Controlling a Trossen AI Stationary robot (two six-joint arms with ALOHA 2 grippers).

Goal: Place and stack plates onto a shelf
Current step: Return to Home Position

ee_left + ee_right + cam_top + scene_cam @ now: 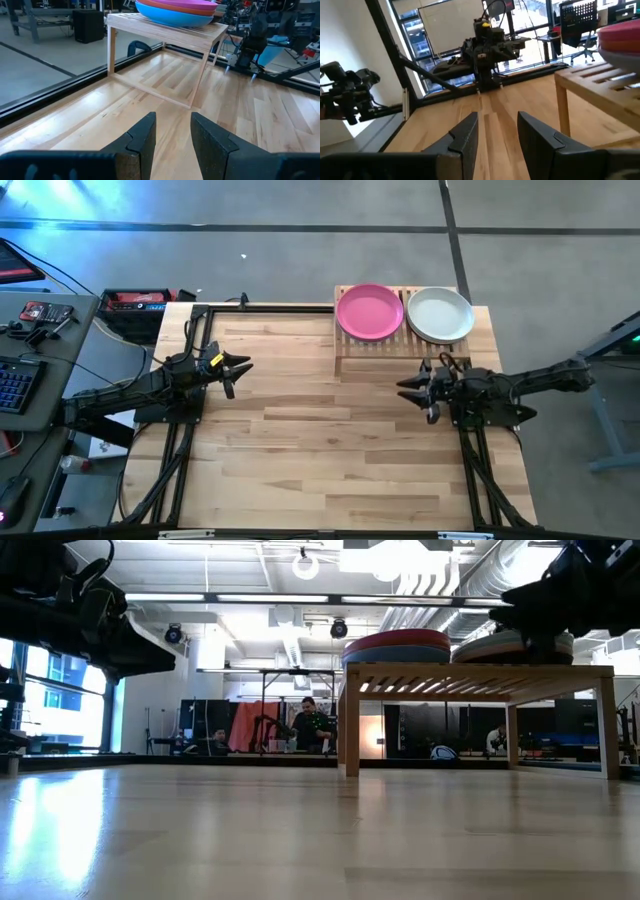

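Two stacks of plates stand side by side on the light-wood slatted shelf [400,345] at the table's far right. The left stack has a magenta plate [369,311] on top, the right stack an off-white plate [440,314] on top. In the left wrist view the left stack shows a blue plate [172,16] at its bottom, resting on the slats. My left gripper [238,368] is open and empty at the table's left side. My right gripper [412,388] is open and empty just near of the shelf.
The shelf stands on four legs [352,720] with open room beneath it. Black frame rails [262,306] run along the table's far and side edges. The wide plank tabletop [320,450] lies between the two arms. People sit in the room behind [310,725].
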